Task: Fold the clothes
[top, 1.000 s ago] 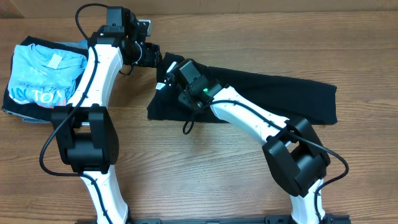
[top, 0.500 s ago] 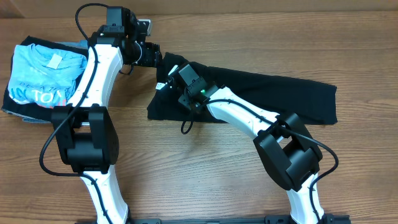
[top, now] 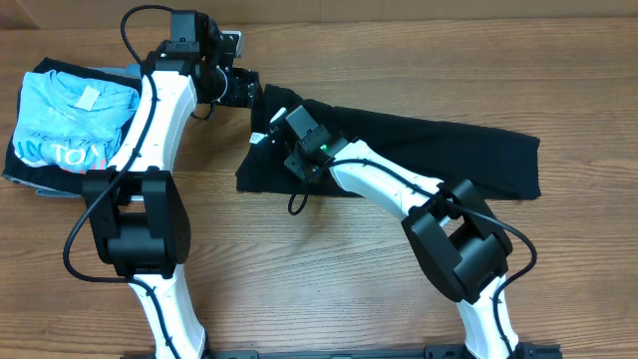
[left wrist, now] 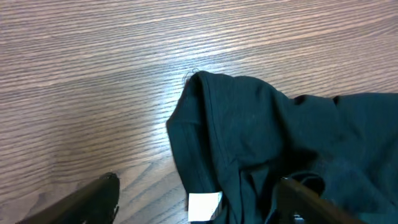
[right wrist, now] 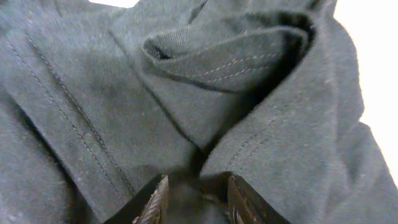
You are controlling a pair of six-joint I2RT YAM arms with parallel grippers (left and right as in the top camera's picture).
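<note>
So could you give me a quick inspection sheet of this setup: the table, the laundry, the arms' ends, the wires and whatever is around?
Surface: wooden table, bare grain showing.
Job's things: black T-shirt lies as a long folded band across the middle, with a white label showing at one end.
Clutter: light blue T-shirt with lettering, folded at the table's edge on something darker.
Grippers: left tool open above the black shirt's corner. Right tool sunk into the shirt's folds with cloth between its jaws, grip unclear.
Cables: black cable arcs over the left arm; another loop hangs below the right arm.
Surroundings: brown strip past the far edge; nothing else seen.
</note>
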